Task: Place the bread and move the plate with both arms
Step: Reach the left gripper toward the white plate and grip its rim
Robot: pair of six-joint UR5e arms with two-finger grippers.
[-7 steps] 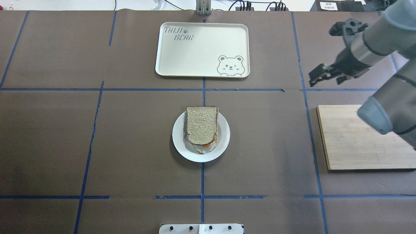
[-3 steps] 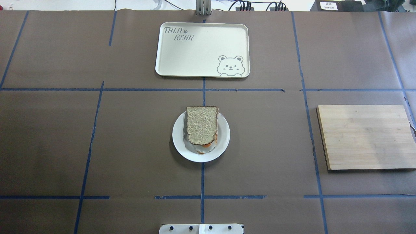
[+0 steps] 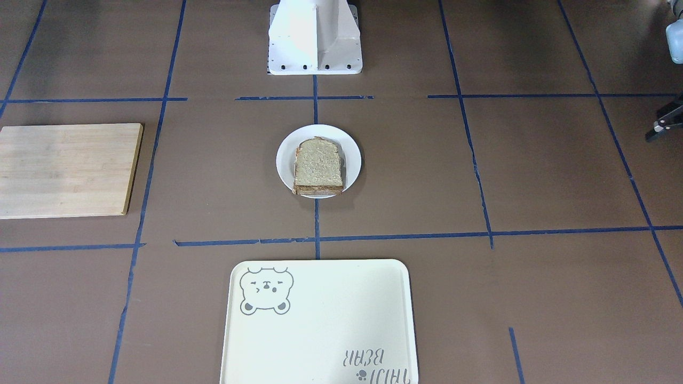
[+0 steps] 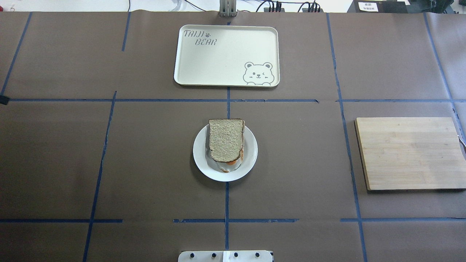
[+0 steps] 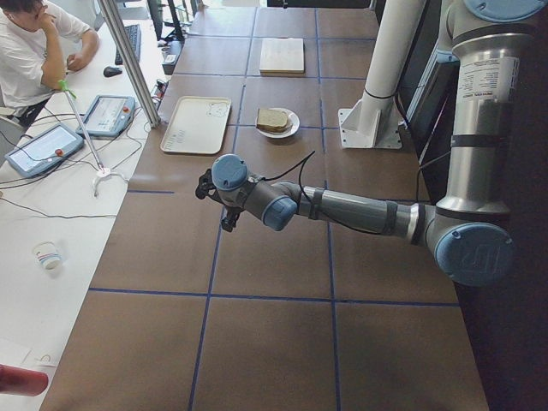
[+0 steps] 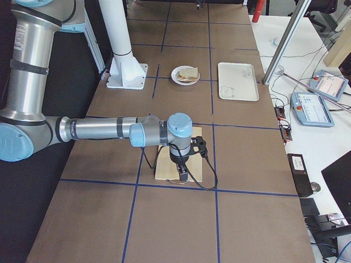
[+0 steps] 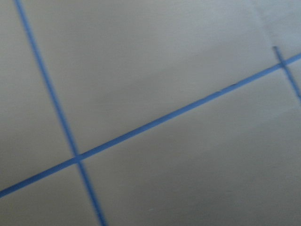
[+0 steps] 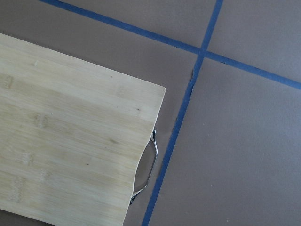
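The left pincer (image 3: 659,127) and the right pincer (image 6: 182,174) hang far apart, open or closed I cannot tell; the bread (image 4: 226,140) sits on the plate (image 4: 204,165); best grab opposite rims, lift flat.

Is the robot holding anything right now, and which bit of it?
Nothing that shows. The bread lies on the plate in the middle of the table, and the left gripper and right gripper are far off at the sides.
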